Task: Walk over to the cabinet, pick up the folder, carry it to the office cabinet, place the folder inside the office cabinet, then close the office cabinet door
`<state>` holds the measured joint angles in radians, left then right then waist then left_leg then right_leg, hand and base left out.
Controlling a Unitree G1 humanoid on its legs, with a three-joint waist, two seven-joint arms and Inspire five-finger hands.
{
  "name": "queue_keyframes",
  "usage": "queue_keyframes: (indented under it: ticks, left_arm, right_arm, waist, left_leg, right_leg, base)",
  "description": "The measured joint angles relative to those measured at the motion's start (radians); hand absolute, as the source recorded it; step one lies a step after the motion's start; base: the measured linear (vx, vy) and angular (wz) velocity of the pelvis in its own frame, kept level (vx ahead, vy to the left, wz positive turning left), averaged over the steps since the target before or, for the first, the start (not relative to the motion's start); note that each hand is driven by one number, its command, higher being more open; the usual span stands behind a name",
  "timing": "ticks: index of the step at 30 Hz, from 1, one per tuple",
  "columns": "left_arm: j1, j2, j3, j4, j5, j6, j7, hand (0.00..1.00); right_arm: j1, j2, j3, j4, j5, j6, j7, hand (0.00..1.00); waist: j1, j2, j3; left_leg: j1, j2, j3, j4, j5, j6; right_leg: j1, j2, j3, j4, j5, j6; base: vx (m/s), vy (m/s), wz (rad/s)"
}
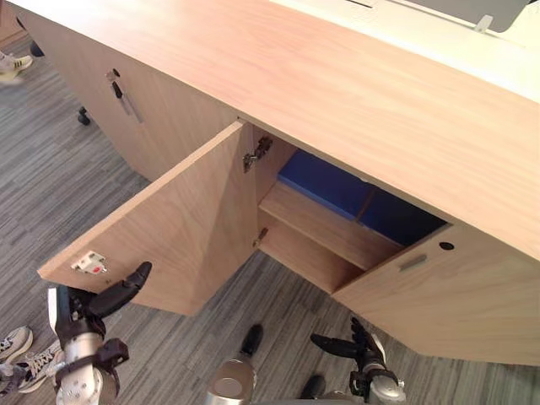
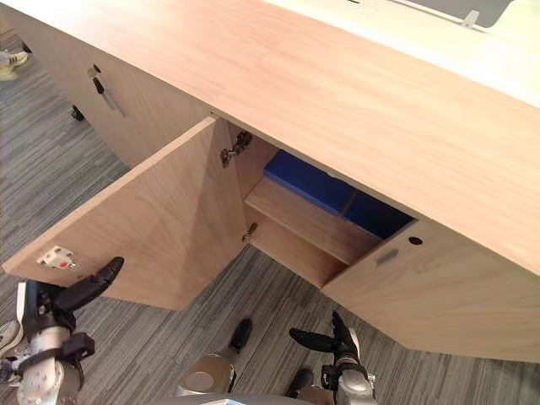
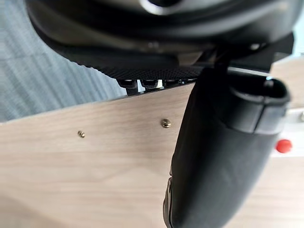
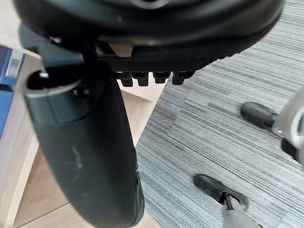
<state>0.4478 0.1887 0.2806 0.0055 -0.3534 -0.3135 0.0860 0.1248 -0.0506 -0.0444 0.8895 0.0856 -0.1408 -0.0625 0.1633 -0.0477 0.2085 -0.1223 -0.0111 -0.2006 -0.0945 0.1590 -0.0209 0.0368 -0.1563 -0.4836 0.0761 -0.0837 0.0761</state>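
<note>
Nearest, under the outer corner of the open door (image 1: 181, 224), the left hand (image 1: 105, 297) is held straight-fingered and empty, thumb close to the inner face beside the white catch (image 1: 89, 263). The right hand (image 1: 350, 344) hangs loose and empty. Farther in, the blue folder (image 1: 325, 184) lies on the office cabinet's (image 1: 354, 93) upper shelf (image 1: 325, 224), behind its front edge, so a flat, steady push at that outer edge should close it cleanly.

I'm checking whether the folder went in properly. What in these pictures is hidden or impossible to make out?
- Folder: both eye views show a blue strip on the shelf; the cabinet top and right door hide the rest.
- Back of the lower compartment: covered by the shelf.
- Left hand at the open door: contact unclear from the eye views' angle.
</note>
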Motion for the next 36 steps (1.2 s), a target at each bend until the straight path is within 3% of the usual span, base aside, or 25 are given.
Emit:
queue_keyframes:
  ticks: [7, 9, 11, 12, 13, 14, 15, 17, 18, 21, 24, 27, 32, 36]
  left_arm:
    - [0.112, -0.019, -0.203, 0.022, 0.020, -0.039, -0.001, 1.00]
    - [0.111, -0.020, -0.284, 0.094, 0.043, -0.036, -0.002, 1.00]
    - [0.095, -0.012, -0.400, 0.179, 0.097, 0.007, -0.007, 1.00]
    - [0.073, 0.009, -0.482, 0.209, 0.148, 0.022, -0.019, 1.00]
    - [0.048, 0.018, -0.528, 0.216, 0.180, 0.037, -0.030, 1.00]
    - [-0.005, 0.008, -0.579, 0.240, 0.215, 0.062, -0.028, 1.00]
    - [-0.091, 0.026, -0.612, 0.255, 0.257, 0.096, -0.038, 1.00]
    - [-0.224, 0.041, -0.642, 0.291, 0.299, 0.109, -0.052, 1.00]
    - [-0.343, 0.047, -0.666, 0.285, 0.332, 0.110, -0.059, 1.00]
    - [-0.504, 0.056, -0.650, 0.251, 0.379, 0.096, -0.062, 1.00]
    - [-0.578, 0.065, -0.579, 0.224, 0.411, 0.083, -0.035, 1.00]
    - [-0.634, 0.100, -0.461, 0.263, 0.437, 0.091, 0.014, 1.00]
    - [-0.674, 0.148, -0.404, 0.351, 0.455, 0.105, 0.044, 1.00]
    - [-0.645, 0.146, -0.384, 0.382, 0.450, 0.135, 0.054, 1.00]
  right_arm:
    - [-0.003, 0.014, -0.021, 0.002, 0.005, -0.001, -0.001, 1.00]
    - [-0.019, 0.020, -0.029, -0.001, 0.008, -0.006, -0.002, 1.00]
    - [-0.041, 0.022, -0.028, 0.003, 0.008, -0.003, -0.008, 1.00]
    - [-0.045, 0.033, -0.026, -0.001, 0.009, -0.004, -0.012, 1.00]
    - [-0.048, 0.034, -0.025, -0.001, 0.009, -0.005, -0.016, 1.00]
    - [-0.057, 0.016, -0.016, 0.000, 0.008, -0.001, -0.020, 1.00]
    - [-0.077, 0.016, -0.002, 0.004, 0.008, 0.008, -0.022, 1.00]
    - [-0.087, 0.017, 0.015, -0.007, 0.008, 0.008, -0.017, 1.00]
    - [-0.096, 0.018, 0.015, -0.006, 0.008, 0.008, -0.020, 1.00]
    - [-0.092, 0.017, 0.012, 0.009, 0.007, 0.009, -0.022, 1.00]
    - [-0.082, 0.004, 0.011, 0.011, 0.007, 0.013, -0.020, 1.00]
    - [-0.079, 0.005, -0.009, 0.002, 0.008, 0.018, -0.018, 1.00]
    - [-0.074, -0.005, -0.033, 0.007, 0.008, 0.018, -0.005, 1.00]
    - [-0.075, -0.006, -0.041, 0.010, 0.008, 0.019, 0.001, 1.00]
  waist:
    - [-0.017, 0.003, -0.005]
    - [-0.042, -0.008, 0.000]
    - [-0.081, 0.003, -0.004]
    - [-0.121, -0.018, 0.001]
    - [-0.136, -0.027, 0.003]
    - [-0.145, -0.008, -0.004]
    - [-0.177, -0.020, 0.002]
    - [-0.207, -0.016, 0.004]
    - [-0.228, -0.016, 0.004]
    - [-0.266, -0.016, 0.004]
    - [-0.273, -0.008, 0.008]
    - [-0.312, 0.005, 0.007]
    - [-0.310, 0.020, 0.008]
    - [-0.285, 0.022, 0.009]
  left_leg:
    - [-0.035, 0.015, 0.106, 0.001, 0.007, -0.008]
    - [-0.067, 0.010, 0.160, 0.015, 0.010, -0.007]
    - [-0.079, 0.010, 0.247, 0.001, -0.004, -0.008]
    - [-0.098, -0.008, 0.303, 0.025, -0.020, -0.004]
    - [-0.127, -0.021, 0.330, 0.113, -0.027, 0.033]
    - [-0.125, -0.009, 0.356, 0.168, -0.110, 0.056]
    - [-0.098, -0.015, 0.432, 0.116, -0.107, 0.060]
    - [-0.089, -0.012, 0.472, 0.069, -0.104, 0.057]
    - [-0.084, -0.003, 0.506, 0.029, -0.101, 0.052]
    - [-0.076, -0.009, 0.543, 0.003, -0.093, 0.040]
    - [-0.072, -0.030, 0.553, 0.002, -0.062, 0.028]
    - [-0.055, -0.033, 0.527, 0.001, -0.045, 0.041]
    - [-0.040, -0.029, 0.458, 0.001, -0.039, 0.050]
    - [-0.022, -0.028, 0.450, 0.001, -0.037, 0.056]
  right_leg:
    - [-0.084, 0.015, 0.160, 0.036, -0.011, 0.018]
    - [-0.142, 0.007, 0.227, 0.041, -0.008, 0.025]
    - [-0.198, 0.007, 0.326, 0.038, 0.001, 0.038]
    - [-0.229, -0.017, 0.380, 0.027, 0.004, 0.029]
    - [-0.249, -0.039, 0.399, 0.026, 0.014, 0.019]
    - [-0.271, -0.030, 0.448, 0.006, 0.035, 0.020]
    - [-0.279, -0.035, 0.501, -0.021, 0.049, 0.012]
    - [-0.311, -0.015, 0.509, -0.022, 0.074, 0.004]
    - [-0.320, 0.021, 0.510, -0.028, 0.099, 0.005]
    - [-0.271, 0.065, 0.511, -0.061, 0.121, -0.010]
    - [-0.245, 0.053, 0.520, -0.092, 0.159, 0.003]
    - [-0.238, 0.052, 0.501, -0.082, 0.174, 0.014]
    - [-0.193, 0.058, 0.431, -0.081, 0.147, -0.006]
    - [-0.170, 0.065, 0.422, -0.082, 0.141, -0.012]
  base:
    - [-0.10, 0.035, -0.12]
    - [-0.08, 0.083, -0.55]
    - [-0.06, 0.125, -1.04]
    - [-0.04, 0.135, -0.92]
    - [0.03, 0.174, -1.33]
    - [0.10, 0.254, -1.57]
    - [0.07, 0.248, -1.75]
    - [-0.04, 0.211, -1.15]
    - [-0.06, 0.154, -0.81]
    - [-0.06, 0.144, -0.74]
    - [0.00, 0.042, -0.74]
    - [0.04, 0.006, -0.17]
    - [0.12, -0.032, 0.42]
    - [0.14, -0.031, 0.08]
